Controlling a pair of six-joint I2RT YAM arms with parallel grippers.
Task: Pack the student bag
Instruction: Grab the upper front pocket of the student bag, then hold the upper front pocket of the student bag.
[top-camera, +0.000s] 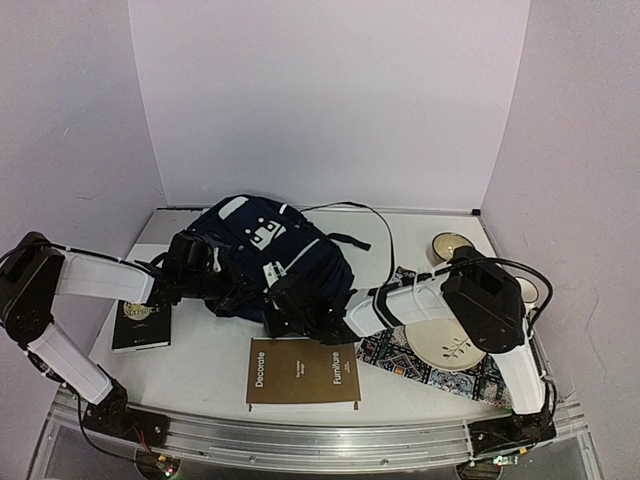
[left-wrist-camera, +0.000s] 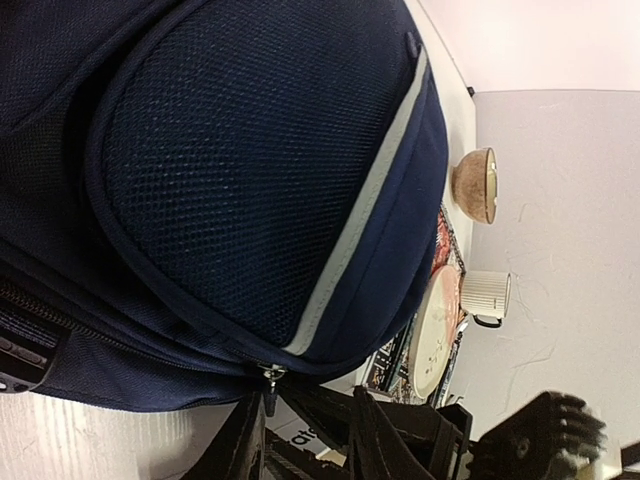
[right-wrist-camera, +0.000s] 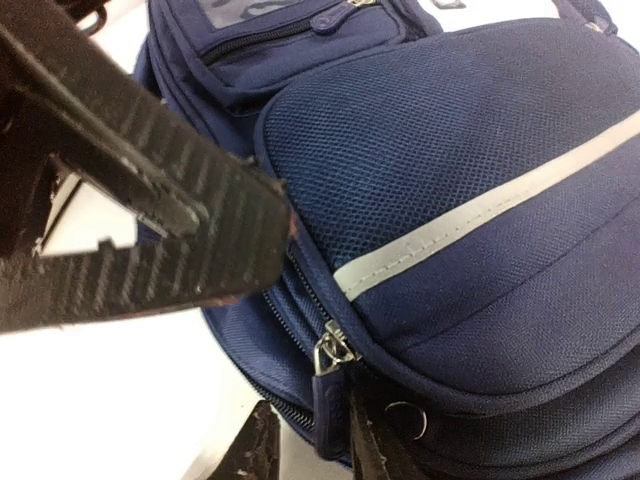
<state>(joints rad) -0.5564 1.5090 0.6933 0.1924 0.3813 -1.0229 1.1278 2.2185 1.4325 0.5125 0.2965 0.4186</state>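
Here the navy bag lies toward the back of the bench, just behind a brown book. At its near edge, the left gripper stands slightly parted, clamping nothing visible. The right gripper has a narrow gap straddling a zip pull; whether it pinches the pull, I cannot tell.

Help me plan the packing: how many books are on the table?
2: a brown book at the front centre, a black book at left. The backpack may hide others.
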